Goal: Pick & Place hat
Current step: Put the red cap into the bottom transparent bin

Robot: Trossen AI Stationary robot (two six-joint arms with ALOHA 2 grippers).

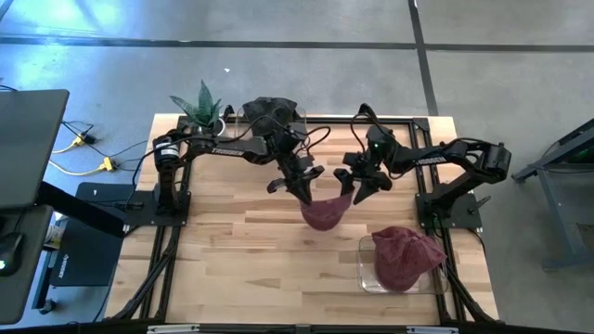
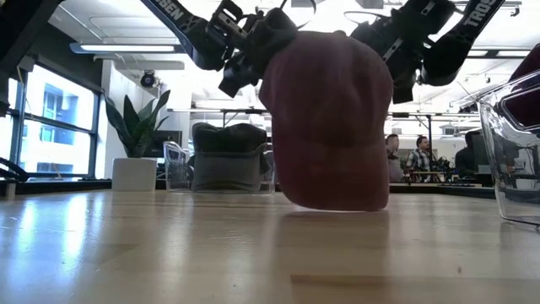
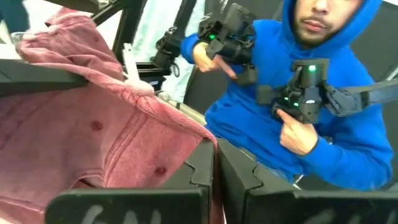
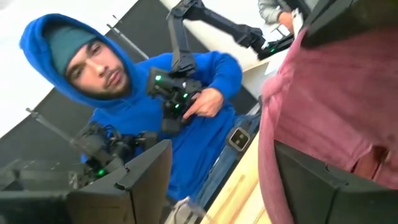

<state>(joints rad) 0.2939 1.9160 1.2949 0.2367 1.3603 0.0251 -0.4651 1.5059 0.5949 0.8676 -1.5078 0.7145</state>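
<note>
From above, my left gripper (image 1: 302, 188) and my right gripper (image 1: 357, 188) meet over the middle of the wooden table (image 1: 232, 250), both on the maroon hat (image 1: 323, 213) hanging between them. A second maroon hat (image 1: 406, 258) lies in the clear bin (image 1: 367, 275) just off to the held hat's right-front side, and a dark hat (image 1: 269, 109) sits in another clear bin at the back edge beside the potted plant (image 1: 204, 107).

At table level the held hat (image 2: 329, 127) hangs with its lower edge touching or just above the table; I cannot tell which.

Through my left wrist, my fingers (image 3: 205, 168) are pressed together on the hat's fabric (image 3: 93, 137). A person in a blue hoodie (image 3: 323, 124) sits beyond.

Through my right wrist, one finger (image 4: 317, 174) bears on the maroon cloth (image 4: 323, 99), the other (image 4: 146, 171) stands wide apart
</note>
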